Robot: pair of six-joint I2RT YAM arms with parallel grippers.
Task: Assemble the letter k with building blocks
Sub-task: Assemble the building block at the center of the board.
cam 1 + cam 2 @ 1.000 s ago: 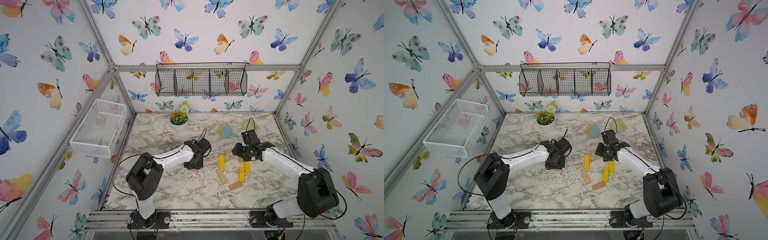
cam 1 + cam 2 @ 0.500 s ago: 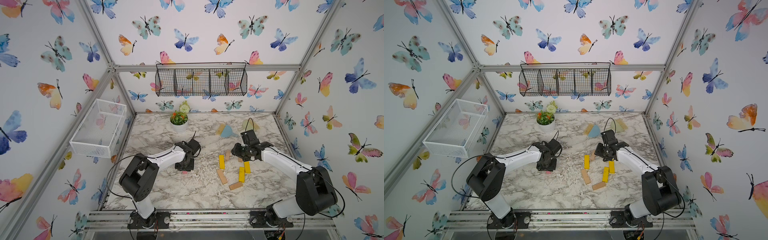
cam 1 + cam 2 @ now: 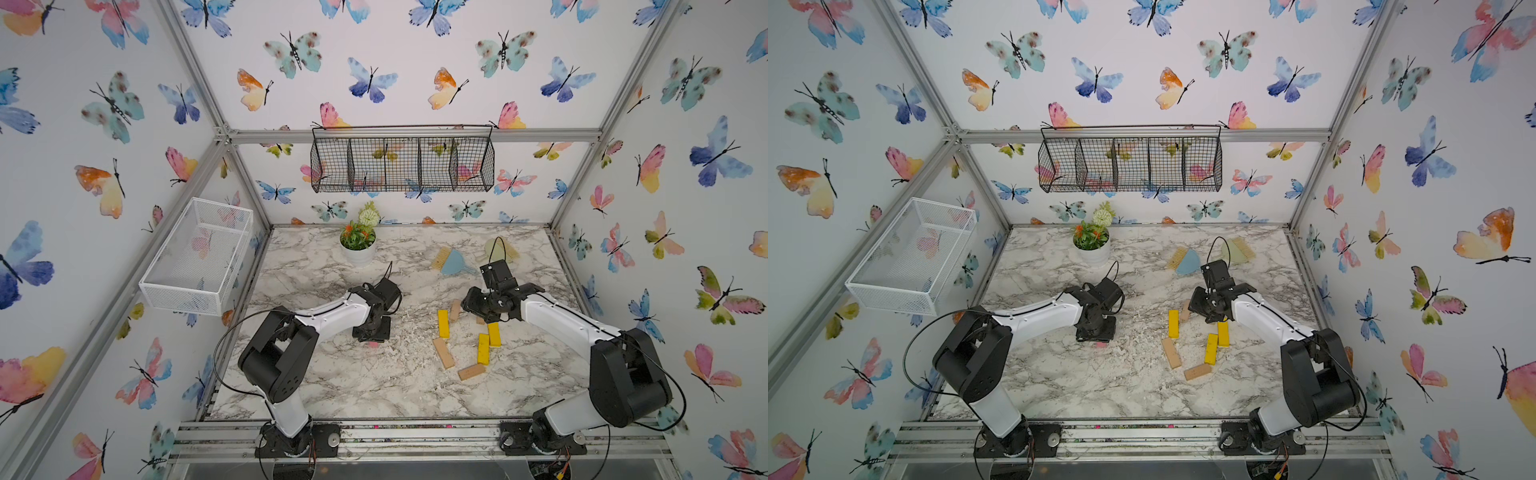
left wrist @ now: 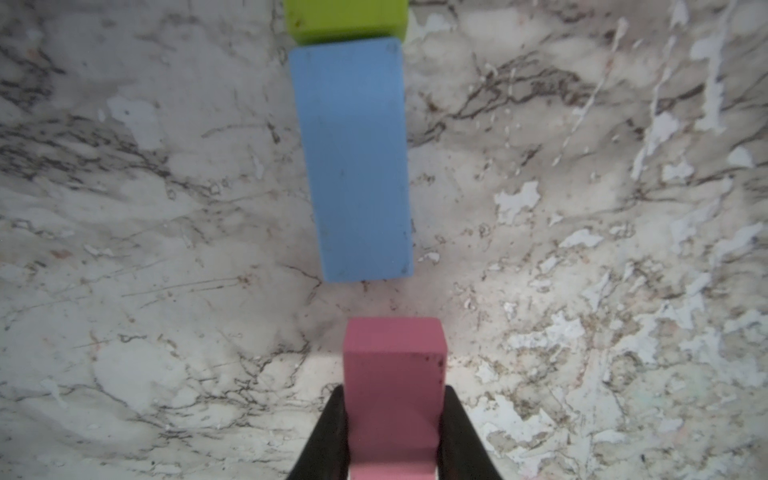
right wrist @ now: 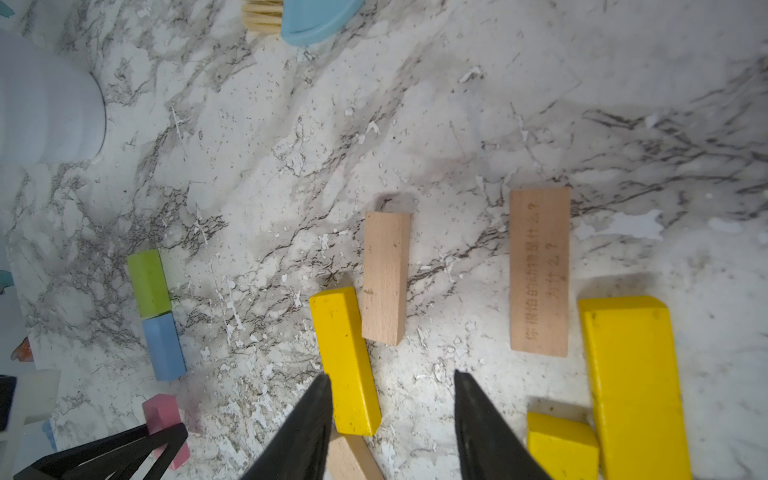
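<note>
A pink block (image 4: 392, 365) is held in the left pincer (image 4: 394, 388), whose fingers are pressed against its two long sides; only the block's far end is left showing beyond the fingertips. Whether its underside touches the marble tabletop (image 4: 166, 249) cannot be told. Straight ahead of it a light-blue block (image 4: 357, 158) is laid flat on the marble, lined up with the pink one but parted from it by a strip of bare surface. A lime-green block (image 4: 347, 18) is butted end to end against the far end of the light-blue one, so the three are set nearly in one row.

The right pincer (image 5: 391, 374) is spread and nothing is gripped in it. It is held over the group of long blocks, apart from the coloured row. One yellow block (image 5: 345, 357) is laid flat with its near end between the open fingers, just beside one finger and clear of the other. A plain tan block (image 5: 384, 278) is laid alongside its far end, so close that a gap can hardly be made out. An engraved tan block (image 5: 540, 270) is seen further over, and just beside that — partly cut off by the frame — a second yellow block (image 5: 631, 386), with a third yellow block (image 5: 561, 444) near its end.
</note>
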